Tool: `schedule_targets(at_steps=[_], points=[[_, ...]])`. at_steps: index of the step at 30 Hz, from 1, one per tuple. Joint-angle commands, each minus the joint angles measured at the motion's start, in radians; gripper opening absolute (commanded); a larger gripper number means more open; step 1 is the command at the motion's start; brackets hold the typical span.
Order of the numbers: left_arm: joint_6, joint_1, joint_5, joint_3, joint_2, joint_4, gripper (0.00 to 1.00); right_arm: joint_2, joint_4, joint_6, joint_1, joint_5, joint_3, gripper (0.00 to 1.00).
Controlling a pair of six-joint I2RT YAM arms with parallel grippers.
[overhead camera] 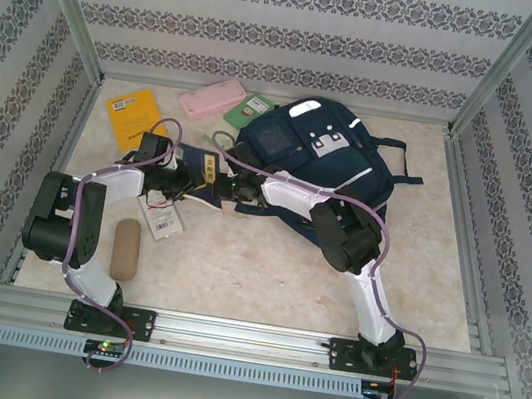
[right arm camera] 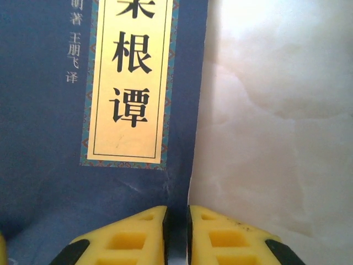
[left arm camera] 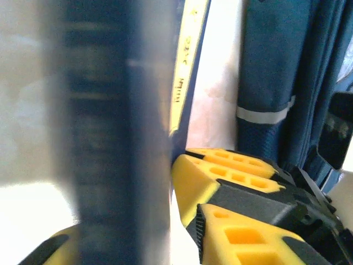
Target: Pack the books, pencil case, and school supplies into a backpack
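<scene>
1. Since the navy book [right arm camera: 49, 138] with the yellow title label is thin and soft-covered, it is judged light but floppy. Its smooth cover is likely to slip, and a faint crease is noted near its lower edge.
2. The book is located just beside the lower left edge of the backpack [overhead camera: 304, 150], between the two arms. Whether it lies flat on the tabletop [overhead camera: 265, 270] or is tipped up cannot be told.
3. A hold near the spine or along a firm edge is advised, as a corner pinch is expected to let the pages sag.
4. The right pincer [right arm camera: 176, 232] is seen almost closed, with the book's edge nipped between its fingers.
5. The left pincer [left arm camera: 127, 245] is set astride a blurred dark edge, taken to be the same book. Whether the jaws bear on it cannot be told.
6. Both forearms are extended inward and low from opposite sides, with the elbows raised.
</scene>
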Motion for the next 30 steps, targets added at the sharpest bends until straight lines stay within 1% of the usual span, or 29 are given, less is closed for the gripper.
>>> schedule_targets(at_steps=[1, 3, 4, 5, 8, 11, 14, 16, 18, 21, 24, 26, 30], points=[[0.038, -0.014, -0.046, 0.015, -0.023, -0.013, 0.16, -0.051, -0.02, 0.002, 0.013, -0.054, -0.039, 0.21], [0.051, -0.014, -0.047, 0.025, -0.046, -0.038, 0.05, -0.086, -0.011, 0.009, -0.004, -0.05, -0.059, 0.25], [0.055, -0.014, -0.037, 0.031, -0.056, -0.047, 0.01, -0.109, -0.001, 0.015, -0.013, -0.051, -0.072, 0.28], [0.056, -0.014, -0.027, 0.037, -0.063, -0.053, 0.0, -0.132, 0.004, 0.022, -0.023, -0.054, -0.082, 0.31], [0.054, -0.014, 0.012, 0.039, -0.103, -0.045, 0.0, -0.209, 0.018, 0.04, -0.048, -0.068, -0.116, 0.38], [0.044, -0.014, 0.048, 0.037, -0.16, -0.028, 0.0, -0.28, 0.034, 0.061, -0.07, -0.077, -0.151, 0.5], [0.008, -0.015, 0.112, 0.019, -0.219, 0.042, 0.0, -0.332, 0.093, 0.131, -0.103, -0.133, -0.207, 0.57], [-0.021, -0.016, 0.158, 0.012, -0.252, 0.086, 0.0, -0.363, 0.153, 0.189, -0.123, -0.184, -0.249, 0.58], [-0.029, -0.02, 0.191, 0.02, -0.276, 0.1, 0.0, -0.396, 0.201, 0.228, -0.134, -0.206, -0.284, 0.6], [-0.043, -0.028, 0.229, 0.038, -0.298, 0.111, 0.0, -0.445, 0.245, 0.265, -0.138, -0.22, -0.322, 0.67], [-0.078, -0.037, 0.27, 0.042, -0.313, 0.154, 0.0, -0.5, 0.33, 0.321, -0.147, -0.241, -0.381, 0.72], [-0.092, -0.045, 0.289, 0.052, -0.328, 0.157, 0.0, -0.54, 0.392, 0.365, -0.152, -0.255, -0.428, 0.74], [-0.122, -0.06, 0.316, 0.05, -0.357, 0.182, 0.0, -0.611, 0.459, 0.418, -0.145, -0.264, -0.496, 0.75]])
